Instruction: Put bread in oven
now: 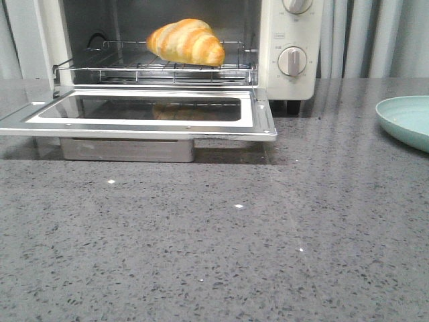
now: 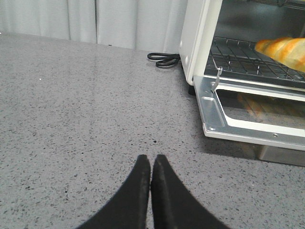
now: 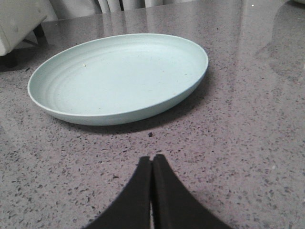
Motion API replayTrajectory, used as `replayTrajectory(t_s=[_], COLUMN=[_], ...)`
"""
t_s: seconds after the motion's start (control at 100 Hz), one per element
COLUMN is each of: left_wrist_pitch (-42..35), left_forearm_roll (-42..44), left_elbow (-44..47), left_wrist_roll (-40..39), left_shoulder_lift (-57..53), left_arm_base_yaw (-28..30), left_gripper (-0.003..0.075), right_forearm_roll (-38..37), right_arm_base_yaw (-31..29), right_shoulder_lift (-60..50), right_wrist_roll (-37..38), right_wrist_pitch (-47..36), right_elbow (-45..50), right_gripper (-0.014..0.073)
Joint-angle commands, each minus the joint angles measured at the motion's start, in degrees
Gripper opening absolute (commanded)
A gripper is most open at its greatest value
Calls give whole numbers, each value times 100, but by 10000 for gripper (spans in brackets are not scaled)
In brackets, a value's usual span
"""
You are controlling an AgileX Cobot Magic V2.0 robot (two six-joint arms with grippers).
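The bread (image 1: 187, 41) lies on the chrome wire rack (image 1: 134, 66) inside the oven (image 1: 289, 40), toward the right half of the rack, its pale stripes running across its golden back. The oven door (image 1: 137, 113) hangs fully open and lies flat, level above the grey speckled surface (image 1: 221, 248), and a faint reflection of the bread shows in its glass. Two round knobs sit on the oven's right panel. A pale green plate (image 3: 119, 76) rests on the surface well to the right of the oven. The left tool (image 2: 150, 164) hovers low over the surface near the door's left corner, fingers pressed together and holding nothing. The right tool (image 3: 151, 164) sits just before the plate, likewise pressed together with nothing between its fingers.
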Motion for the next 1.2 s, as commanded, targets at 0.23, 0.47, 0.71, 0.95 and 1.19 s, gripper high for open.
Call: replayTrajectory(t_s=[0.23, 0.47, 0.71, 0.95, 1.19], left_wrist_pitch=[-451, -451, -451, -451, -451], left_forearm_roll=[-47, -47, -47, -47, -47], left_elbow=[-157, -157, -157, -157, -157], left_wrist_roll=[-5, -5, -5, -5, -5], left_shoulder_lift=[-145, -145, -145, -145, -145], left_arm_base_yaw=[7, 7, 7, 7, 7], left_gripper=[-21, -21, -21, -21, -22], right_forearm_roll=[-26, -304, -706, -754, -660], right_arm_base_yaw=[-41, -41, -41, 110, 317], right_shoulder_lift=[-105, -105, -105, -105, -105], right_wrist_roll=[-85, -85, -85, -85, -142], right_wrist_pitch=[123, 119, 184, 160, 160], right_elbow=[147, 147, 147, 147, 147], right_gripper=[-67, -67, -67, -67, -67])
